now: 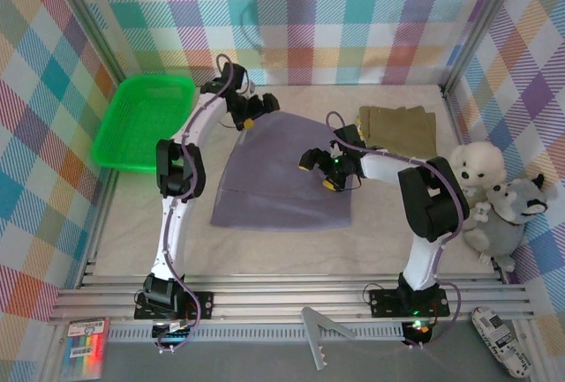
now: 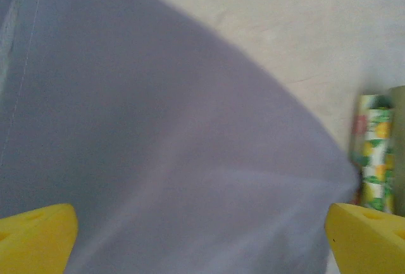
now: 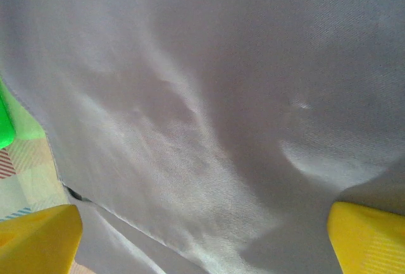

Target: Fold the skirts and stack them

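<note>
Checked walls (image 1: 353,11) in pastel colours are seen around a pale bench (image 1: 132,223), at the middle of which a grey-lavender skirt (image 1: 274,179) is spread flat, its narrow end turned away from the arm bases and its wide hem toward them. The left fingers (image 1: 251,123) are held at the skirt's far narrow end, spread wide, with nothing gripped; in the left wrist view, lavender cloth is seen lying below the yellow tips. The right fingers (image 1: 328,183) are held close over the skirt's right edge, likewise spread wide and empty, with wrinkled cloth beneath them. Whether either pair touches the cloth cannot be told. An olive-brown skirt (image 1: 402,126) is laid folded to the far right of the lavender one, apart from it. A floral skirt (image 2: 376,154) is glimpsed against the olive one, on its side nearest the lavender skirt. A green basket (image 1: 146,122) is set to the lavender skirt's far left, and two plush toys (image 1: 481,170) are propped well to its right.
</note>
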